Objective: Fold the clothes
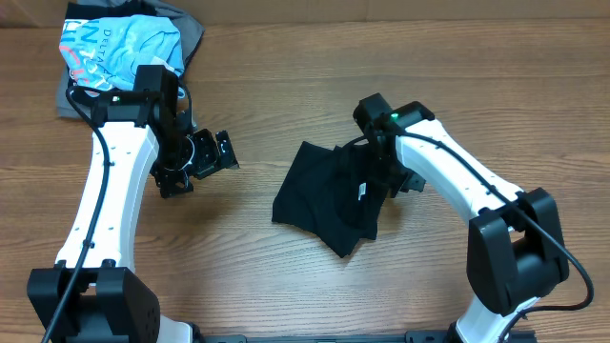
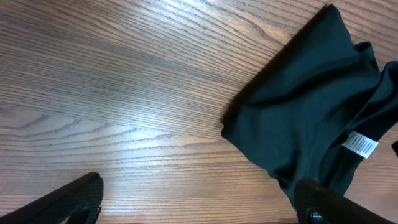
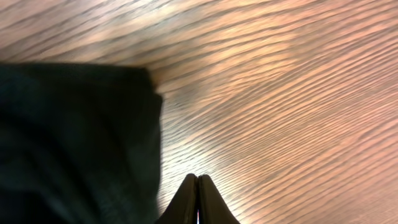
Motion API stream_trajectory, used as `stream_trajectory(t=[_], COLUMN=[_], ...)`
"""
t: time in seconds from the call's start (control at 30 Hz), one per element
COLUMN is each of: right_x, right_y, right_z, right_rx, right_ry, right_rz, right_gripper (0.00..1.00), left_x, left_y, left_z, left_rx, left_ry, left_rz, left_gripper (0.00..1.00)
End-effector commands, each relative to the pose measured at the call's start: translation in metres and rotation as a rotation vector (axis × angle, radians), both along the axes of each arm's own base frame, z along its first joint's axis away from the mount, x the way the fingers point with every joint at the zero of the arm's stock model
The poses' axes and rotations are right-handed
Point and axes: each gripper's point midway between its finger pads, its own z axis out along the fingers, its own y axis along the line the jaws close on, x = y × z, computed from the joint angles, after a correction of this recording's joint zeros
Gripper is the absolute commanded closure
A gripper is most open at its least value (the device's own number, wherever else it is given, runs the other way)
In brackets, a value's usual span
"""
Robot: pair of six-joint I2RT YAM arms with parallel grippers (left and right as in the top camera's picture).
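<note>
From my console the black T-shirt [image 1: 329, 200] lies crumpled near the middle of the wooden table [image 1: 286, 86], with layers lapped over one another and one corner pointing toward the robot's side. Its small white tag [image 1: 363, 191] shows on the right half. In the left wrist view the tag [image 2: 360, 144] carries fine dark print, too small for me to read. The right gripper [image 1: 389, 179] sits low at the shirt's right edge. In its own camera the two fingers [image 3: 198, 199] are pressed tip to tip over bare wood, with the black cloth [image 3: 74, 143] just beside them on the left, and I cannot see any fabric pinched between them. The left gripper [image 1: 205, 164] hangs over bare table well to the left of the shirt, its fingers spread wide and holding nothing. At the far left corner a light blue printed shirt [image 1: 114, 48] rests on a grey garment [image 1: 186, 29]. Its white lettering seems to begin "DELTA", and I cannot make out the larger print below.
</note>
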Motion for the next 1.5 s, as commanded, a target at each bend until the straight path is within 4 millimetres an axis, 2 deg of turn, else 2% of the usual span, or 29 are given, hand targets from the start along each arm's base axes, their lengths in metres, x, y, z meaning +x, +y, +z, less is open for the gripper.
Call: stream_trajectory(t=[0.0, 0.13, 0.2, 0.27, 0.3, 0.4, 0.5, 0.67, 0.97, 1.03, 1.1, 1.13, 1.23, 1.47], right_x=[0.004, 0.015, 0.022, 0.027, 0.028, 0.031, 0.031, 0.026, 0.023, 0.026, 0.026, 0.027, 0.026, 0.023], right_y=[-0.008, 0.002, 0.016, 0.041, 0.054, 0.073, 0.080, 0.081, 0.080, 0.082, 0.082, 0.082, 0.080, 0.067], right_z=[0.005, 0.030, 0.044, 0.053, 0.054, 0.050, 0.039, 0.013, -0.004, -0.007, -0.010, -0.013, -0.018, -0.016], right_rx=[-0.019, 0.013, 0.050, 0.135, 0.177, 0.205, 0.207, 0.213, 0.215, 0.216, 0.217, 0.214, 0.205, 0.160], right_ry=[-0.012, -0.062, -0.087, -0.097, -0.103, -0.128, -0.131, -0.104, -0.091, -0.095, -0.094, -0.089, -0.077, -0.053], right_rz=[-0.020, 0.003, 0.058, 0.151, 0.197, 0.243, 0.259, 0.255, 0.254, 0.250, 0.230, 0.230, 0.229, 0.212], right_gripper=[0.96, 0.94, 0.83, 0.70, 0.63, 0.53, 0.51, 0.62, 0.63, 0.69, 0.78, 0.85, 0.96, 0.96], left_x=[0.000, 0.001, 0.001, 0.002, 0.002, 0.003, 0.000, -0.004, -0.004, -0.004, -0.004, -0.004, -0.004, -0.003], left_y=[-0.001, -0.001, -0.001, -0.001, -0.001, -0.002, -0.001, -0.001, -0.001, -0.002, -0.002, -0.002, -0.002, -0.001], left_z=[-0.005, -0.005, -0.005, -0.005, -0.005, -0.007, -0.011, -0.017, -0.019, -0.019, -0.019, -0.019, -0.019, -0.019], left_rx=[0.007, 0.006, 0.006, 0.007, 0.006, 0.006, 0.006, 0.007, 0.006, 0.005, 0.005, 0.005, 0.005, 0.006], left_ry=[0.004, -0.002, -0.002, -0.005, -0.007, -0.009, 0.003, 0.019, 0.019, 0.020, 0.020, 0.020, 0.019, 0.017], left_rz=[-0.026, -0.026, -0.026, -0.026, -0.026, -0.026, -0.026, -0.027, -0.026, -0.026, -0.026, -0.026, -0.026, -0.026], left_gripper=[0.00, 0.00, 0.00, 0.00, 0.00, 0.00, 0.00, 0.00, 0.00, 0.00, 0.00, 0.00, 0.00, 0.00])
